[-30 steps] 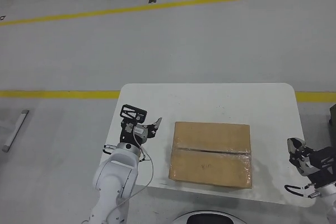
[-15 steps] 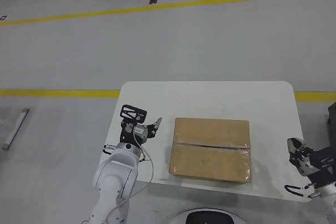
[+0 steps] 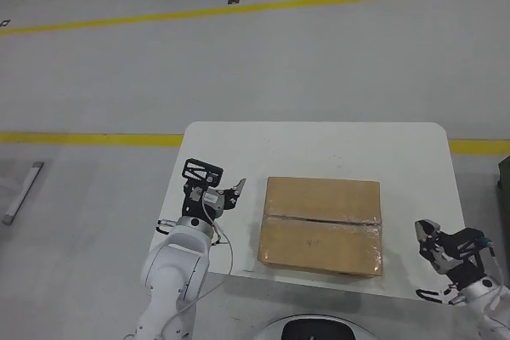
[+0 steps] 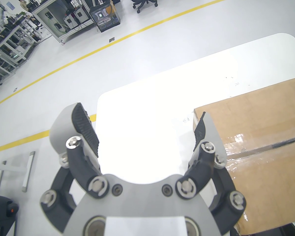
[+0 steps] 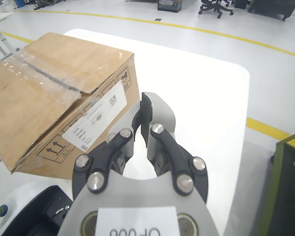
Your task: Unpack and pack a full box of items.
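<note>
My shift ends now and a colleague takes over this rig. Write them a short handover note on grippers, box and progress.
Left gripper open, empty, over the table beside one end of the box.
Right gripper shut, empty, off the box's other end, by the table's near edge.
Box lies mid-table, flaps down, clear tape along the top seam.
Done: nothing unpacked.
Left: open it, unpack, repack.
</note>
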